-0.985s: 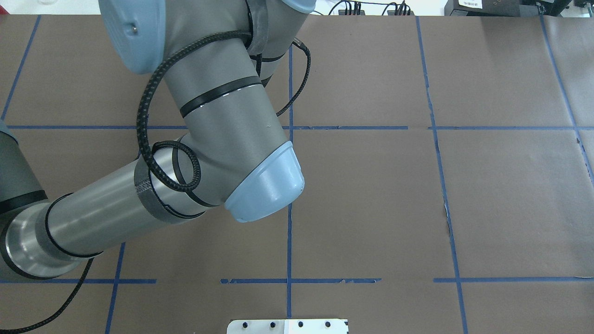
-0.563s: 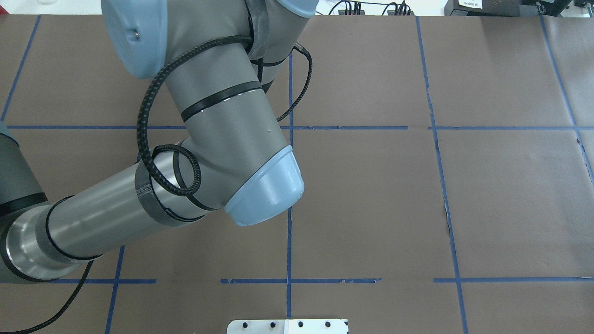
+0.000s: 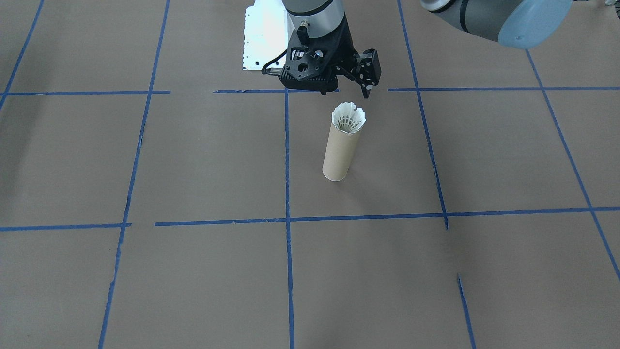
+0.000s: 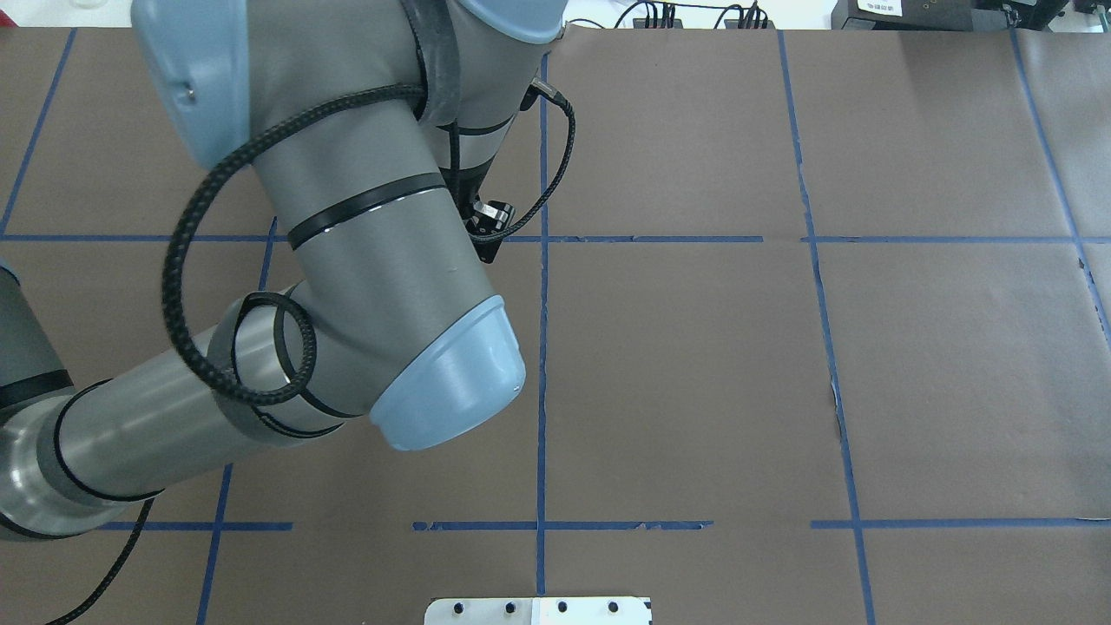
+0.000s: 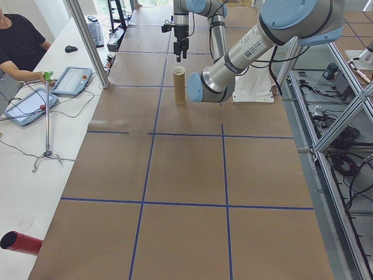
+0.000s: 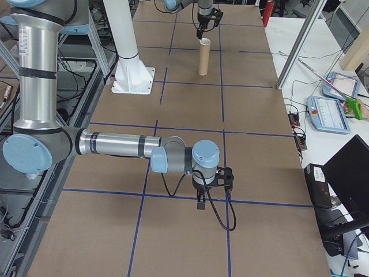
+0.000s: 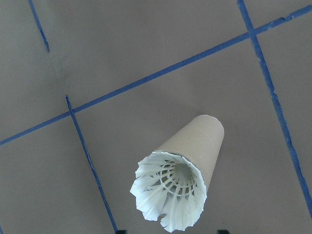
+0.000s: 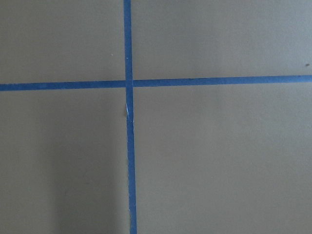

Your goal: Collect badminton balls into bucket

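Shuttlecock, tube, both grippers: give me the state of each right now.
Shuttlecock: seated in the tube's mouth, feathers up, skirt protruding.
Tube: upright on the table.
Left gripper: empty, above and behind the tube.
Right gripper: far from the tube, near the table; open or shut unclear.

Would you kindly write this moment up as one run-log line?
shuttlecock: seated in tube mouth, skirt up | tube: upright on table | left gripper: above tube, empty | right gripper: away from tube
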Robot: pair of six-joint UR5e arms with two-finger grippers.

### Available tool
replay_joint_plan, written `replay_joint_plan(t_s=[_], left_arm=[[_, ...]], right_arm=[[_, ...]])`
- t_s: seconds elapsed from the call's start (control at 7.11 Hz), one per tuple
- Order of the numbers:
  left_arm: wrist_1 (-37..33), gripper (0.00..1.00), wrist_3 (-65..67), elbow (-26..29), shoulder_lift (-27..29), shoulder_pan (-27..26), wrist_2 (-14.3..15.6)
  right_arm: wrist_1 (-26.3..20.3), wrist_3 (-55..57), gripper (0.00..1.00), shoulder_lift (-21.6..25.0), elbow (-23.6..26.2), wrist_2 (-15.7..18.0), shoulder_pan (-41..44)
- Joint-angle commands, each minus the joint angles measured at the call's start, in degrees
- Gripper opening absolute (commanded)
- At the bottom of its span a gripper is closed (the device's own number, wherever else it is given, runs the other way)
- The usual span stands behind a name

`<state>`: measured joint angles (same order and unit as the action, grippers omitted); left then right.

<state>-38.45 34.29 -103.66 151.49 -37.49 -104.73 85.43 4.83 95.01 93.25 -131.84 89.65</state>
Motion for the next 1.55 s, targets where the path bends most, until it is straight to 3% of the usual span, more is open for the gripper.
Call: replay_joint_plan(t_s=[0.0, 0.14, 0.28, 0.56, 0.84, 1.13, 1.41], left_arm=[[-1.3, 1.00, -5.0, -5.8, -2.6, -2.4, -0.1], [-4.5, 1.00, -10.6, -5.9, -5.0, -5.7, -2.7], [-8.1, 1.00, -16.4, -5.8, -9.2, -12.0, -7.9], [-24.3, 1.00, -24.3, -5.2, -24.2, -23.0, -18.0], [-38.6, 1.00, -26.4, -1.8, -35.8, -29.4, -25.7], [-43.8, 1.00, -33.3, 0.8, -44.2, -35.9, -31.1], [-44.0, 1.00, -37.5, 2.6, -51.8, -42.5, -31.5]], right_arm=[[0.0, 0.0, 1.00, 0.0, 0.0, 0.0, 0.0], [0.0, 0.0, 1.00, 0.0, 0.0, 0.0, 0.0], [0.0, 0.0, 1.00, 0.0, 0.0, 0.0, 0.0], [0.0, 0.0, 1.00, 0.0, 0.0, 0.0, 0.0], [0.0, 0.0, 1.00, 0.0, 0.0, 0.0, 0.0], [0.0, 0.0, 1.00, 0.0, 0.0, 0.0, 0.0], [0.0, -0.1, 1.00, 0.0, 0.0, 0.0, 0.0]])
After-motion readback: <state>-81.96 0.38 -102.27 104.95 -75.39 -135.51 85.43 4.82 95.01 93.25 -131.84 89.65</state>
